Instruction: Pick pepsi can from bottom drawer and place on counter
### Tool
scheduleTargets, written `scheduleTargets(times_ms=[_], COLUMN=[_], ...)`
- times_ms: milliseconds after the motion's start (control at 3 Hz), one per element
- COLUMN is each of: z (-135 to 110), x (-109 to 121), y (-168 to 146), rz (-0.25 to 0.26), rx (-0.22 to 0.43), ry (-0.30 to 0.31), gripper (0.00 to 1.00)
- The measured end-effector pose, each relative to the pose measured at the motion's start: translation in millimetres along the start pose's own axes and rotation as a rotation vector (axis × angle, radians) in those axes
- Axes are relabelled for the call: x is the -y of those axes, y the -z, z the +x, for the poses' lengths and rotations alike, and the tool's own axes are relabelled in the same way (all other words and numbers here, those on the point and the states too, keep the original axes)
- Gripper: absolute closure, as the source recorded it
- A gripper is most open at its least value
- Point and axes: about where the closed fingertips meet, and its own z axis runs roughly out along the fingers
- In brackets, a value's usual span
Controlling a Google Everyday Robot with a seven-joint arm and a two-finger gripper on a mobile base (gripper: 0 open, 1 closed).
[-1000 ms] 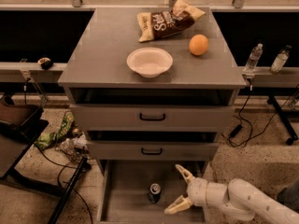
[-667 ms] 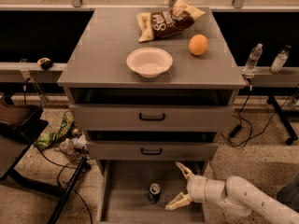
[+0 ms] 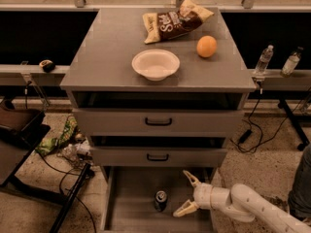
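1. Reaching low into the pulled-out bottom drawer (image 3: 129, 198), the gripper (image 3: 181, 193) hangs just right of the pepsi can (image 3: 161, 200), its fingers spread wide and not touching it.
2. The wide spread and sideways approach suggest a grasp across the can's flank, one finger passing behind and the other in front.
3. The can stands upright on the drawer floor, long axis vertical, silver top facing up.
4. Above, the worktop (image 3: 107, 57) carries a bowl (image 3: 155, 64), an orange (image 3: 206, 46) and a chip bag (image 3: 175, 21); its left side looks the likeliest landing spot.
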Motion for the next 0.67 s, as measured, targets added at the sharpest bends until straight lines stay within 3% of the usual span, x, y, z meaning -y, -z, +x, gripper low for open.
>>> scheduleTargets(times_ms=[667], z=[47.4], x=[-1.0], y=[-31.5], rz=[0.011], rx=[0.056], ry=[-0.057], gripper=[0.00])
